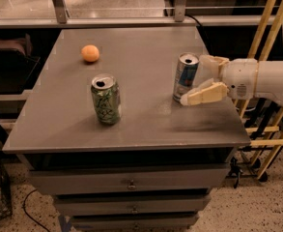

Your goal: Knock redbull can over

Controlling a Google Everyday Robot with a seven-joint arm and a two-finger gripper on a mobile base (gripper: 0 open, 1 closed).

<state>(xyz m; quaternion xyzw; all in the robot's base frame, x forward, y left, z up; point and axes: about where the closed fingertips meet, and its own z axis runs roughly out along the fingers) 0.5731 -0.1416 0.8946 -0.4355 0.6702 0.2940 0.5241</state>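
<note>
The redbull can [185, 76], slim, blue and silver with an open silver top, stands upright on the right part of the grey table [131, 115]. My gripper [195, 79] comes in from the right on a white arm. It is open, with one cream finger [205, 94] low and in front of the can and the other [212, 61] behind its upper right side. The fingertips are right at the can's right side, and the lower tip seems to touch its base.
A wider green patterned can [105, 99] stands upright left of centre. An orange ball [90, 53] lies at the far left. The table sits on a drawer cabinet [129, 185]. Wooden poles [271, 37] lean at the right, behind the arm.
</note>
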